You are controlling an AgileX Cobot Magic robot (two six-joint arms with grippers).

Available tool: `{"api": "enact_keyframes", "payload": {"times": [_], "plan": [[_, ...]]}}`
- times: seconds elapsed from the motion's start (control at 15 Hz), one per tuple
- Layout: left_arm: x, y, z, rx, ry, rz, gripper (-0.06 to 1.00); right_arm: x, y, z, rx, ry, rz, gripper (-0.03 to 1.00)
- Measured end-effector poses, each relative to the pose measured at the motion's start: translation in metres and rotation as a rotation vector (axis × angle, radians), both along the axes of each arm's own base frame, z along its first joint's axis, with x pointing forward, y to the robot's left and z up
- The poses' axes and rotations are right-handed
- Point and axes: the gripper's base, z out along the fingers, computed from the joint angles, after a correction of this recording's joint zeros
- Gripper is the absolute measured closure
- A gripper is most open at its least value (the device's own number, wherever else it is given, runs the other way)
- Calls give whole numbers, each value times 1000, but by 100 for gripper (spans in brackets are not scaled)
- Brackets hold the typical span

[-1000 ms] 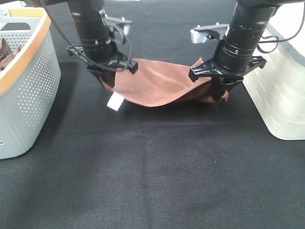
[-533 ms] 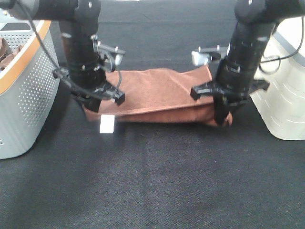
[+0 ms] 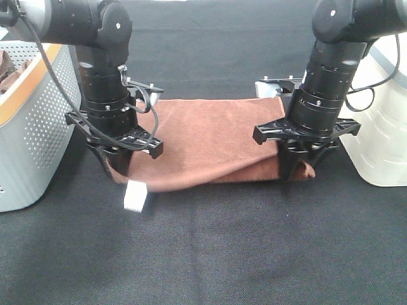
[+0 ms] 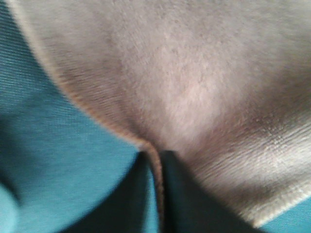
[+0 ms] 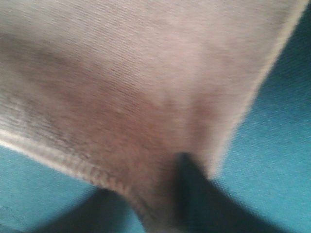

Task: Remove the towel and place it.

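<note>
Black woven cloth covers the surface (image 3: 210, 254). Grey perforated basket (image 3: 38, 127), orange-rimmed, at left edge; white ribbed bin (image 3: 381, 146) at right edge.

You had the towel (image 3: 210, 136) held up between your grippers, across the middle, roughly halfway between the two containers. The basket (image 3: 38, 121) sat at the far left and the bin (image 3: 375, 140) at the far right, both beside the towel and apart from it. Your left gripper (image 3: 121, 168) held up the towel's left corner, your right gripper (image 3: 294, 171) its right corner, each with cloth caught between its fingers. The tag (image 3: 135, 196) hung just in front of your left gripper, at the towel's near edge. Bare table lay before the towel and behind it.
</note>
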Motion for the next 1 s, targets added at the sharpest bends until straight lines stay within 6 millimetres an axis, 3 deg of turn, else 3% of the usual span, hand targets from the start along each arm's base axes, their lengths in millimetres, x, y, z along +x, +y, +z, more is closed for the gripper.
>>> {"api": "enact_keyframes", "payload": {"times": [0.07, 0.2, 0.53, 0.6, 0.67, 0.93, 1.0], "plan": [[-1, -1, 0, -10, 9, 6, 51, -1, 0, 0, 2, 10, -1, 41], [-1, -1, 1, -13, 7, 7, 35, -4, -1, 1, -7, 50, 7, 36], [-5, 2, 43, -58, -82, 5, 32, -11, -3, 17, -5, 61, 10, 35], [-7, 3, 56, -73, -110, 5, 32, -13, -3, 29, 9, 28, 9, 35], [-10, 4, 72, -92, -145, 5, 32, -18, -5, 54, 35, -38, 8, 35], [-39, 21, 161, -191, -349, 0, 32, -45, -14, 127, 110, -242, 19, 35], [-56, 30, 195, -235, -430, 0, 32, -58, -18, 149, 133, -300, 34, 35]]}}
